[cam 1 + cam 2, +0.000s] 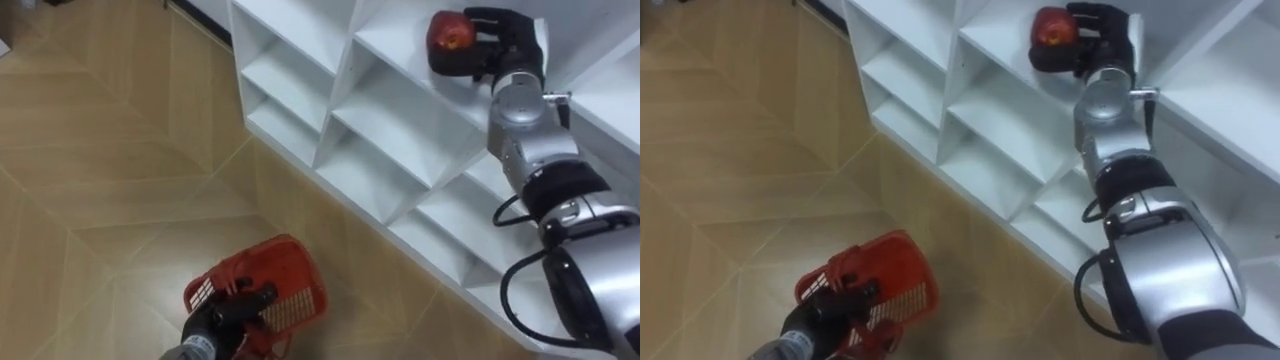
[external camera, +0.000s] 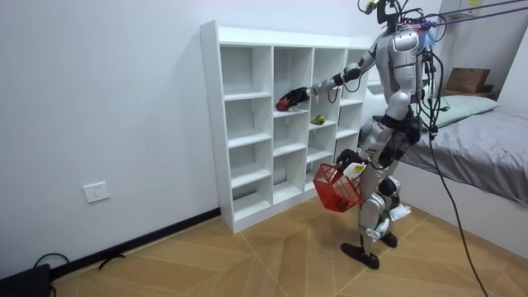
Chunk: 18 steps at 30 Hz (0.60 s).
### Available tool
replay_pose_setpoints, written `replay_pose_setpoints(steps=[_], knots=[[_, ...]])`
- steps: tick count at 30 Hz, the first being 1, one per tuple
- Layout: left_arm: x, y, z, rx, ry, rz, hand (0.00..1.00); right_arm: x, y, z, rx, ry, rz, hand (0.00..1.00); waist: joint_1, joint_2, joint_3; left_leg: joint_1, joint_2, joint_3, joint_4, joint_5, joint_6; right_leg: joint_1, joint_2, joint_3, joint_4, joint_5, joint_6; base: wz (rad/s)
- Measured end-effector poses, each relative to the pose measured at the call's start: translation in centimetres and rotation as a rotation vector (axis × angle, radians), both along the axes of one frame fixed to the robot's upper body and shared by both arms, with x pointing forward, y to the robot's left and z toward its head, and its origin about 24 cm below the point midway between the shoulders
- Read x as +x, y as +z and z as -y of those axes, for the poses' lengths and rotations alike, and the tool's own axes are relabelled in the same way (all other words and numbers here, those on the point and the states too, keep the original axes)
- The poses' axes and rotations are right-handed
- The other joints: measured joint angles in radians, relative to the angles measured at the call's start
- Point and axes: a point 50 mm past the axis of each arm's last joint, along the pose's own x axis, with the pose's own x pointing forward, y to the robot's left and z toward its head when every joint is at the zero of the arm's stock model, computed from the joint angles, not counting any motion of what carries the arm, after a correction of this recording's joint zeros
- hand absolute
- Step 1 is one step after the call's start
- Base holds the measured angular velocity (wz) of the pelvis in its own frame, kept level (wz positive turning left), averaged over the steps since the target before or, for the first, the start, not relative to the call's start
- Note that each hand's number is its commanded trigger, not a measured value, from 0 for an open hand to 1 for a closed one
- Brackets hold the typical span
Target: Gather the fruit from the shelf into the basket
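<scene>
While left hand (image 1: 232, 312) grips basket (image 1: 297, 275), right hand (image 1: 505, 45) clasps apple (image 1: 451, 35) — inside closet (image 1: 400, 130).

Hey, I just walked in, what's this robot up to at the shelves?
The robot stands in front of the white shelf unit, collecting fruit. Its right hand reaches into one compartment, with fingers curled around a red apple there. Its left hand holds a red basket by the handle, low at its side above the floor. A small yellowish fruit lies in the next compartment over.
</scene>
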Motion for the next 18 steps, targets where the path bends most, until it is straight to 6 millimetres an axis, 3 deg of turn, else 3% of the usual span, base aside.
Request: replay_pose_setpoints(steps=[3, 4, 7, 8, 12, 15, 18], knots=[[0.4, 0.2, 0.5, -0.013, 0.012, 0.004, 1.0, -0.5, -0.1, -1.9, 0.013, 0.076, 0.038, 1.0, -0.035, 0.002, -0.0062, 0.017, 0.001, 0.013, 0.01, 0.0, 0.0, 0.019, 0.0, 0.008, -0.001, 0.002, 0.0, -0.06], [0.4, 0.2, 0.6, -0.02, 0.02, 0.002, 1.0, -0.7, -0.4, -2.3, 0.007, 0.094, 0.043, 1.0, -0.045, 0.003, -0.0141, 0.019, 0.001, 0.015, 0.013, 0.0, 0.0, 0.023, 0.0, 0.009, -0.001, 0.002, 0.0, 0.0], [0.5, 0.5, 1.5, -0.032, 0.009, 0.016, 1.0, -2.3, -1.5, -3.9, -0.003, 0.174, 0.076, 1.0, -0.078, 0.018, -0.0248, 0.052, 0.003, 0.027, 0.013, -0.004, 0.004, 0.054, 0.001, 0.023, -0.002, 0.002, 0.001, -0.04], [0.6, 0.5, 2.1, -0.042, 0.008, 0.017, 1.0, -2.9, -2.2, -4.5, 0.005, 0.2, 0.073, 1.0, -0.094, 0.03, -0.0319, 0.064, 0.003, 0.03, 0.011, -0.005, 0.006, 0.065, 0.001, 0.026, -0.002, 0.002, 0.001, -0.13], [1.0, 1.1, 3.5, -0.072, -0.007, 0.042, 1.0, -4.6, -4.9, -5.4, 0.014, 0.253, 0.009, 1.0, -0.1, 0.054, -0.0527, 0.125, 0.01, 0.06, -0.01, -0.003, 0.006, 0.099, 0.004, 0.059, 0.002, 0.007, -0.001, -0.22], [1.4, 1.4, 3.7, -0.078, -0.007, 0.06, 1.0, -5.5, -5.6, -6.3, -0.04, 0.289, 0.007, 1.0, -0.117, 0.06, -0.0619, 0.135, 0.018, 0.076, -0.008, -0.001, 0.004, 0.105, 0.011, 0.077, -0.001, 0.008, -0.004, -0.17], [1.5, 1.6, 4.0, -0.078, -0.004, 0.062, 1.0, -6.2, -5.8, -7.1, -0.075, 0.325, 0.025, 1.0, -0.128, 0.06, -0.0628, 0.139, 0.022, 0.084, -0.008, 0.0, 0.002, 0.105, 0.017, 0.093, -0.002, 0.011, -0.006, -0.09]])
